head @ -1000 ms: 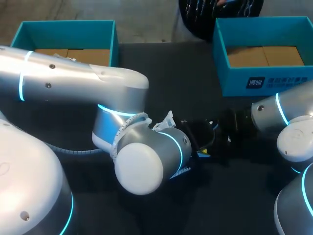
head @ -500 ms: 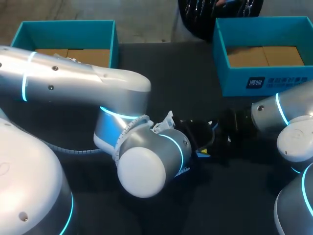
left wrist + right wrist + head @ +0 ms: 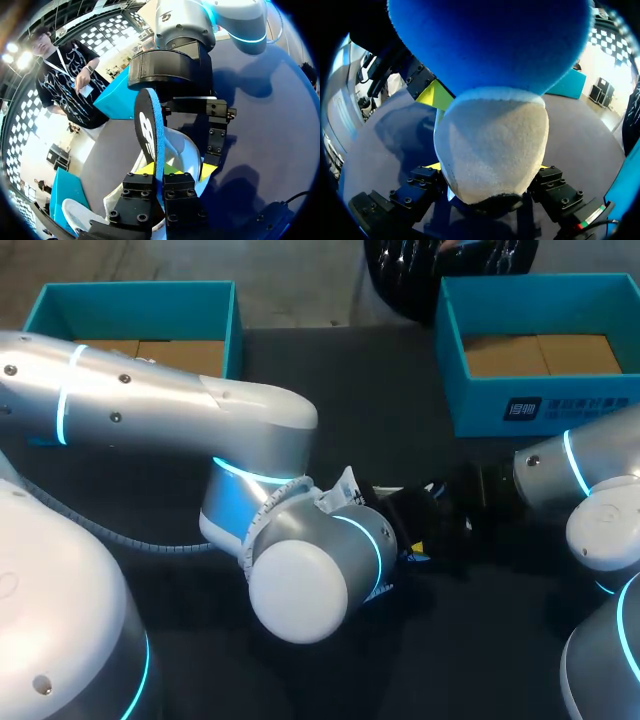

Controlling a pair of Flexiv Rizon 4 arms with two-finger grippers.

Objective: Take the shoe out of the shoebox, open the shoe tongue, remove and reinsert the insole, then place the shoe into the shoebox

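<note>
Arms meet mid-table, left arm (image 3: 160,415) and right arm (image 3: 590,490). Teal boxes stand at the far corners, left box (image 3: 60,300) and right box (image 3: 480,405), the latter with a black printed label (image 3: 522,408). The white shoe (image 3: 492,145) sits outside both, clamped in the right gripper (image 3: 490,170). The left gripper (image 3: 159,172) pinches the blue insole (image 3: 148,145), which carries a white logo (image 3: 145,125), upright above it.

A black printed label (image 3: 522,408) and a line of dark characters mark the front wall of the teal shoebox (image 3: 480,412) at the table's far right corner, too small to read. A white logo sits on the black face of the insole (image 3: 146,131) above the white shoe (image 3: 186,150).
</note>
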